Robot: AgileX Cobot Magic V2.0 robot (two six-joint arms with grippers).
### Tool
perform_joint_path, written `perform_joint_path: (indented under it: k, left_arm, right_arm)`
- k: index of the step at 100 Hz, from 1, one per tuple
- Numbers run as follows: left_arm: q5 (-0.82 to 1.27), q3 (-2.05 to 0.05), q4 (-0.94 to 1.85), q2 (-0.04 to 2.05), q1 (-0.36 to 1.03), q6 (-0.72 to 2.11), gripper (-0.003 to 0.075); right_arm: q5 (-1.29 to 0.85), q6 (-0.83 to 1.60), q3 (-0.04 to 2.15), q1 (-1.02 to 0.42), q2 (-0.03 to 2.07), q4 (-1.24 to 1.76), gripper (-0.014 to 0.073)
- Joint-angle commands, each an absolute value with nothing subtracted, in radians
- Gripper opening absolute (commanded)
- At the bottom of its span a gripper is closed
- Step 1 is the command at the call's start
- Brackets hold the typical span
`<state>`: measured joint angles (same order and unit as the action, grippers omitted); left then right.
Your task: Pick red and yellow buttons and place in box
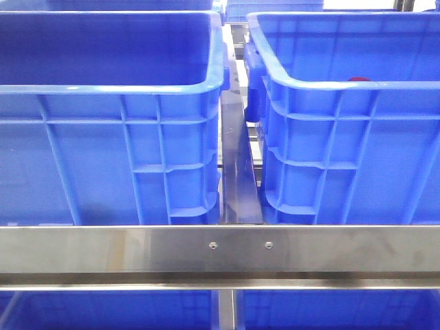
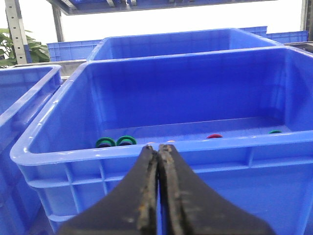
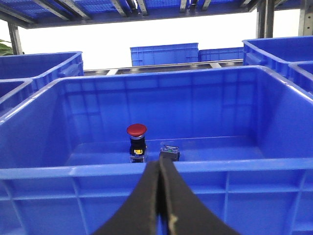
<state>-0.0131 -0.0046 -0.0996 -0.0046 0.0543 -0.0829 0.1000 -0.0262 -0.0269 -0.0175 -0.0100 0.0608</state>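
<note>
The red button is standing upright on the floor of the right crate, its domed cap sitting on a dark body. A small grey piece is lying just beside it. Both the right gripper and left gripper are hovering outside their crates, jaws pressed together, empty.

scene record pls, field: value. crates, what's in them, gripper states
left crate: two green rings, a red piece, another green piece
right crate: red button upright, small grey part beside it
yellow button: none visible
left gripper: shut, empty, outside near rim
right gripper: shut, empty, outside near rim
front view: two crates side by side behind steel rail
</note>
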Motion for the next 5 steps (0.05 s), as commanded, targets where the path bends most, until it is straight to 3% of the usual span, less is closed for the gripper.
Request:
perform_joint_path:
  k: [1,5]
  left_arm:
    - [-0.091,0.044,-0.096,-0.037,0.053,-0.093,-0.0019]
    - [-0.091,0.044,-0.096,-0.037,0.053,-0.093,-0.0019]
  right_arm:
    - [0.187,-0.027,-0.008,-0.016,-0.035,0.049,-0.0068]
    - [0.187,-0.027,-0.008,-0.016,-0.035,0.049,-0.0068]
